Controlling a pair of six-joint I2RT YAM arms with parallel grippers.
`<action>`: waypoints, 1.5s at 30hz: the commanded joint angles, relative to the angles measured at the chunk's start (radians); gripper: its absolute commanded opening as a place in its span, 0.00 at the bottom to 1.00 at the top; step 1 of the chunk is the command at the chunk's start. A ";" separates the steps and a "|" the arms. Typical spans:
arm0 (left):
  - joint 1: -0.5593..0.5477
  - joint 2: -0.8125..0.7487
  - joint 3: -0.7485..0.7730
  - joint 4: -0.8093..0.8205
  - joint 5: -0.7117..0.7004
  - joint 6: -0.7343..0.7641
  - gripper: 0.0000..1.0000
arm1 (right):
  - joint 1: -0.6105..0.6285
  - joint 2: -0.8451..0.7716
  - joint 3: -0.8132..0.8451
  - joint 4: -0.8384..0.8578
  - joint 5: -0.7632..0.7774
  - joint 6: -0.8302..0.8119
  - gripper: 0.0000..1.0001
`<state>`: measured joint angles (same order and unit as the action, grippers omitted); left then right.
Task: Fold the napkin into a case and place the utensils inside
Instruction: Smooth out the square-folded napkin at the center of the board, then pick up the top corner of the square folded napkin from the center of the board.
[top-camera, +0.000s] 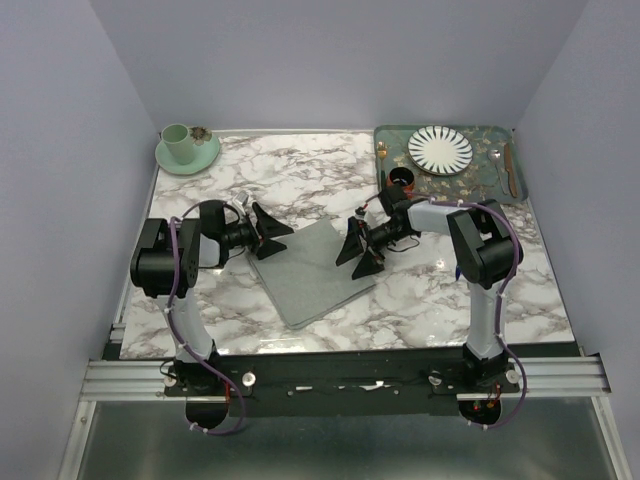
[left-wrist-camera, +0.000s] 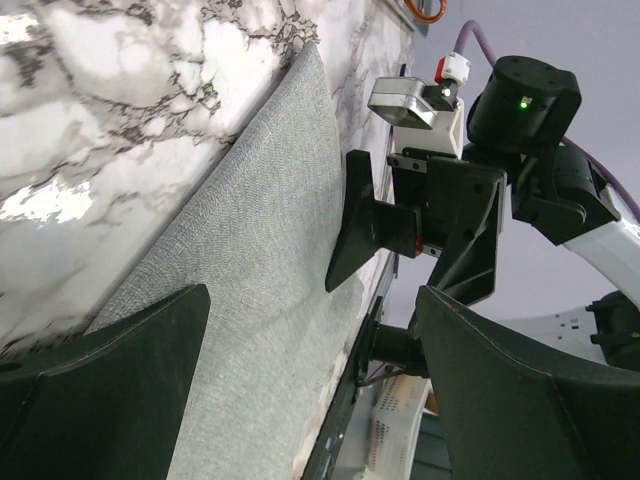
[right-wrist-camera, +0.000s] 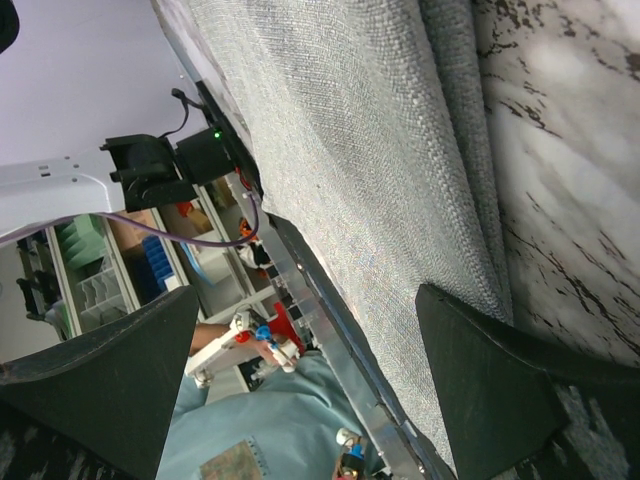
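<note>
Napkin (top-camera: 315, 275) flat between left hand (top-camera: 270, 232) and right hand (top-camera: 362, 248), both released. Pinch one napkin edge low; fold across squarely.

The grey napkin (top-camera: 315, 275) lies flat at the middle of the marble table (top-camera: 300, 170). Its far-left corner is blocked by the left gripper (top-camera: 275, 233) and its right edge by the right gripper (top-camera: 358, 252), both with jaws spread wide and nothing held. A gap is left between them over the cloth's far edge. Bare marble is seen beyond the napkin and along its near side. Far left of the napkin, a green cup (top-camera: 180, 142) is set on a saucer (top-camera: 205, 158). Far right of the napkin, a tray (top-camera: 487, 135) is taken up by a striped plate (top-camera: 440, 150) and a dark cup (top-camera: 402, 180).
</note>
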<state>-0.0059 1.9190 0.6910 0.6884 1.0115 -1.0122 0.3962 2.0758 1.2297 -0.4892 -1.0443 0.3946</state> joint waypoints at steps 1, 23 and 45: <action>0.081 -0.014 -0.064 -0.059 0.032 0.078 0.99 | -0.002 0.061 -0.019 -0.097 0.228 -0.086 1.00; -0.110 -0.466 0.219 -1.190 -0.391 1.360 0.71 | 0.000 -0.080 0.231 -0.397 0.116 -0.370 0.95; -0.747 -0.341 0.129 -1.233 -0.737 1.540 0.13 | 0.000 -0.010 0.134 -0.331 0.592 -0.365 0.49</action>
<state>-0.6842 1.5059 0.8093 -0.5289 0.3027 0.5480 0.3981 1.9968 1.2984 -0.8455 -0.5999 0.0463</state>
